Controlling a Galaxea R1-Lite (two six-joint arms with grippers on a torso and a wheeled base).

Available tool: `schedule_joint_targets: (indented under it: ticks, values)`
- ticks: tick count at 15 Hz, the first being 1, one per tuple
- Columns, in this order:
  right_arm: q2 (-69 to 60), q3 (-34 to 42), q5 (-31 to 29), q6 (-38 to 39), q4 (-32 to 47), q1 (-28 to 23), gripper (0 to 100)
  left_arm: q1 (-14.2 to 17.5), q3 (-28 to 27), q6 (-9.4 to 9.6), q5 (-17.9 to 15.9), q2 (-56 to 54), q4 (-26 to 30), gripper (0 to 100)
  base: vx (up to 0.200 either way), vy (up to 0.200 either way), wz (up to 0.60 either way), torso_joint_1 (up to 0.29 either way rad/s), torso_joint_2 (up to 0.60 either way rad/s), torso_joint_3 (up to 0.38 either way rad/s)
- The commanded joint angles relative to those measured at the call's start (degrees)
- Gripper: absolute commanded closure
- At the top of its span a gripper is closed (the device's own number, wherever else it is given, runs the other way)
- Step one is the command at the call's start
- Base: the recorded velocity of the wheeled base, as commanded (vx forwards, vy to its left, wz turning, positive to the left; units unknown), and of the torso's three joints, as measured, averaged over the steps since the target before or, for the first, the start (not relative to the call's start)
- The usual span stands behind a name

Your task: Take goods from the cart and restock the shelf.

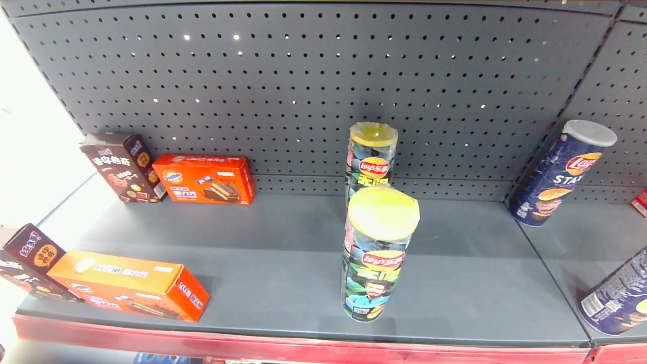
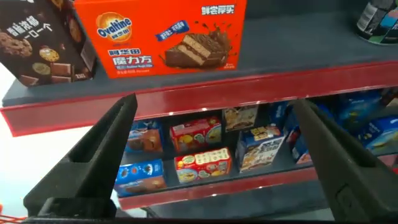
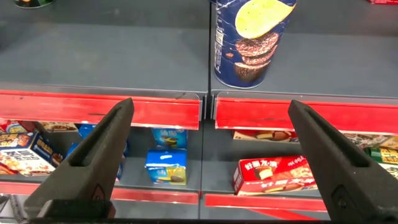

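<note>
The shelf (image 1: 283, 253) was flat grey metal, smooth and dull. Its back wall (image 1: 303, 76) was grey metal too, full of little round holes. A shiny red strip (image 1: 252, 344) ran along the front edge.

In the middle stood two tall round cans, one behind the other. The front can (image 1: 379, 253) and the back can (image 1: 371, 156) each had a yellow lid, and both stood straight up. On the right were two dark blue round cans. The far blue can (image 1: 561, 174) was by the back wall and had a grey lid. The near blue can (image 3: 249, 43) stood at the front edge.

On the left were card boxes with sharp corners. The near orange box (image 2: 161, 37) lay long and low at the front edge, with the near brown box (image 2: 43, 40) just beside it. The far orange box (image 1: 204, 179) and the far brown box (image 1: 121, 167) sat side by side at the back wall.

My left claw (image 2: 214, 106) was spread wide with nothing in it. Its dark fingers were long wedges. It hung in front of the shelf, apart from the near orange box. My right claw (image 3: 211, 107) was spread wide too, and bare. The near blue can stood ahead of it, not touching.

The lower shelf (image 2: 249, 182) held small boxes (image 2: 196, 134), red and blue, in rows.
</note>
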Motion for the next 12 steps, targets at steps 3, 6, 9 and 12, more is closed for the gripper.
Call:
schedule_joint_targets:
  ticks: [3, 6, 9, 12]
  values:
    - [0.1, 0.0, 0.0, 0.1, -0.1, 0.0, 0, 0.1, 0.4, -0.6, 6.2, 0.0, -0.4, 0, 0.0, 0.0, 0.0, 0.0, 0.0, 0.0]
    - [0.1, 0.0, 0.0, 0.1, -0.1, 0.0, 0, 0.0, 0.3, -0.24, 24.8, 0.0, -0.1, 0, 0.0, 0.0, 0.0, 0.0, 0.0, 0.0]
    - [0.1, 0.0, 0.0, -0.1, -0.1, 0.0, 0, -0.1, 0.3, -0.86, 9.8, 0.0, 0.0, 0, 0.0, 0.0, 0.0, 0.0, 0.0, 0.0]
    - [0.1, 0.0, 0.0, 0.0, 0.0, 0.0, 0, -0.2, 0.3, 0.9, 0.1, 0.0, -0.2, 0, 0.0, 0.0, 0.0, 0.0, 0.0, 0.0]
